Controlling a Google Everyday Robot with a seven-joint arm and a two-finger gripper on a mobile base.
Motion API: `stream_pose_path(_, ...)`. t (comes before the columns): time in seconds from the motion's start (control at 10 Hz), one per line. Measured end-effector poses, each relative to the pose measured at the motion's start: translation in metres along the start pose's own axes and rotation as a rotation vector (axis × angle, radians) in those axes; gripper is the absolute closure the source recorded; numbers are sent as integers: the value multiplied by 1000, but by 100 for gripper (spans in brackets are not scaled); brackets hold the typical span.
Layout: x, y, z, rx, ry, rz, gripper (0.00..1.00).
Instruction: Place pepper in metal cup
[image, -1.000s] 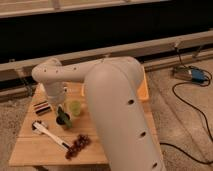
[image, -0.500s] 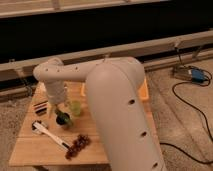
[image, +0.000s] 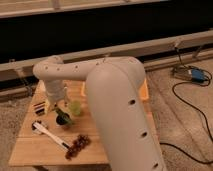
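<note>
The robot's arm (image: 112, 95) is bulky, rounded and off-white, dotted with small dark holes. Its tool (image: 58, 109) sits low over the tabletop (image: 35, 145), beneath a pale wrist

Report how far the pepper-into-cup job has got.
Done: the gripper is down at the table's left side, directly above the metal cup. Now: a dark green pepper appears to stick out at the cup's rim, just under the gripper, beside the light green cup. It is not held. Left: confirm the pepper is in, then lift away.
</note>
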Motion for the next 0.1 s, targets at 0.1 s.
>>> stream_pose_path(0.1,0,1,0,0,0,-2,20)
